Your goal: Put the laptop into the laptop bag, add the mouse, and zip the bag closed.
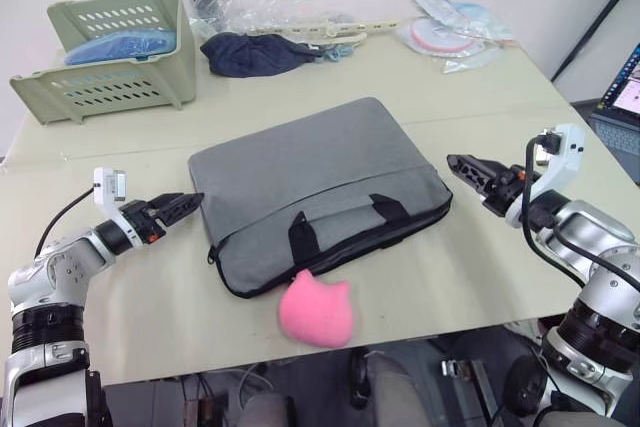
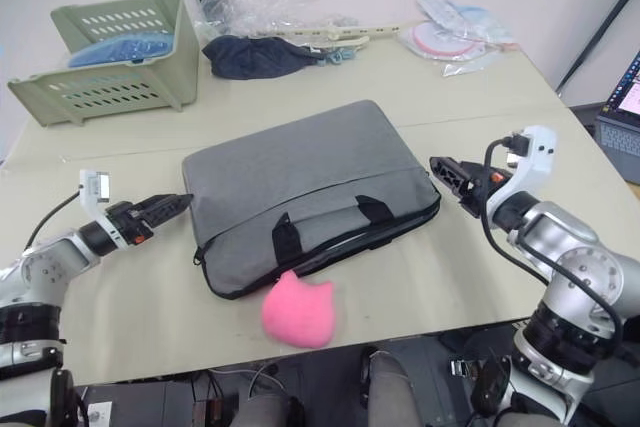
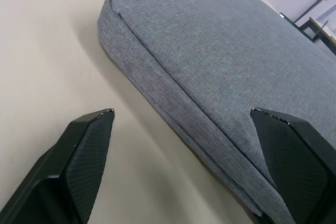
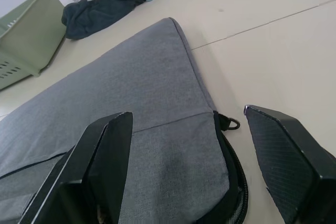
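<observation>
A beige table point(image 1: 470, 277) carried everything. A flat grey bag point(image 1: 315, 182) lay on it between the two grippers, the left gripper point(image 1: 190, 201) just beside one short edge and the right gripper point(image 1: 452, 160) just beside the other. A pink fluffy charm point(image 1: 316, 311) rested on the table against the bag's near edge. Well beyond the left gripper sat a green basket point(image 1: 115, 87). Beyond the bag lay a dark blue cloth point(image 1: 255, 52) and clear plastic wrappers point(image 1: 455, 32).
</observation>
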Tool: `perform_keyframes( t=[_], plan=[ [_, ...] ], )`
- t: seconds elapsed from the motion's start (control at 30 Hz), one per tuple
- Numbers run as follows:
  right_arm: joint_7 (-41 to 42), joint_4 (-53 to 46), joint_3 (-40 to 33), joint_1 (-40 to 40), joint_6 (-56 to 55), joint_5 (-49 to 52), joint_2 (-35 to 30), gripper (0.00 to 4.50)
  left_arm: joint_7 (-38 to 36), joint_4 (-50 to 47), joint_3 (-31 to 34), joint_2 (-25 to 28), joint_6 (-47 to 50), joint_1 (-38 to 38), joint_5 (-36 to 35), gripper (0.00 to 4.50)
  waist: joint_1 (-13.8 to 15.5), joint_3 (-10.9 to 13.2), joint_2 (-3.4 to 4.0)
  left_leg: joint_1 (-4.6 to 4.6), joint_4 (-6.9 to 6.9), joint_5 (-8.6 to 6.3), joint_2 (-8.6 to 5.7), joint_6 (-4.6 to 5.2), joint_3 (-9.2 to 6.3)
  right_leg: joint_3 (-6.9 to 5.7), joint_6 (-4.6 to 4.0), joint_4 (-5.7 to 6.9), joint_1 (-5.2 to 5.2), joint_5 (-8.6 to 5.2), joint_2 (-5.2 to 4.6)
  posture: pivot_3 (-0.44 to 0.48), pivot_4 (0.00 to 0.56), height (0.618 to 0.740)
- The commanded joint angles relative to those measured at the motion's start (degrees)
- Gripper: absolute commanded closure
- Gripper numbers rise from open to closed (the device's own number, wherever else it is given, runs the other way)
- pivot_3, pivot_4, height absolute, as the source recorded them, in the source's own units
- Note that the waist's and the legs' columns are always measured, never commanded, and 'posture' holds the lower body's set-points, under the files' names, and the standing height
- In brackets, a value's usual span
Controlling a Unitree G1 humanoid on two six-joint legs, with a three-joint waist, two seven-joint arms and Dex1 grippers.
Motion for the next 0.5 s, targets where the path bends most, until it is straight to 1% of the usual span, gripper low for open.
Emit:
perform_keyframes(
  t=[0.03,0.17,0.33,0.43,0.5],
  plan=[
    [-1.3,-2.5,0.4,1.3,-0.4,2.2,0.7,0.76,0.1,-0.2,-3.4,-2.4,3.5,0.3,1.0,0.0,0.5,0.0,0.01,0.01,0.0,0.01,-0.04,0.01,0.0,0.02,0.02,0.0,0.02,0.01,-0.02,0.0,0.15,0.74],
    [-2.0,-2.3,1.0,2.9,-1.5,2.9,0.8,0.76,-1.3,-1.9,-5.6,-3.7,5.8,0.9,1.3,0.0,0.7,0.0,0.04,0.02,0.0,0.08,-0.28,0.16,-0.04,0.11,0.11,-0.02,0.07,0.06,-0.22,0.0,0.15,0.74],
    [-2.6,-2.0,1.6,3.9,-2.4,3.6,0.8,0.76,-0.3,-1.9,-6.0,-5.3,8.3,0.6,1.1,0.0,0.7,-0.1,0.09,0.02,0.0,0.13,-0.42,0.25,-0.08,0.12,0.23,-0.1,0.16,0.13,-0.36,0.0,0.15,0.74],
    [-2.8,-1.3,2.0,4.4,-3.2,3.8,0.7,0.72,1.2,0.0,-5.4,-6.4,8.7,-0.9,1.7,0.83,0.9,-0.1,0.17,0.02,0.0,0.15,-0.47,0.3,-0.12,0.11,0.27,-0.1,0.2,0.15,-0.43,0.0,0.15,0.74],
    [-2.8,-0.6,2.1,4.5,-3.8,3.8,0.3,0.72,1.5,1.3,-5.3,-6.7,8.4,-1.9,2.3,1.75,0.9,-0.1,0.17,0.02,0.0,0.17,-0.49,0.33,-0.12,0.12,0.33,-0.11,0.21,0.19,-0.45,0.0,0.15,0.74]
  ],
)
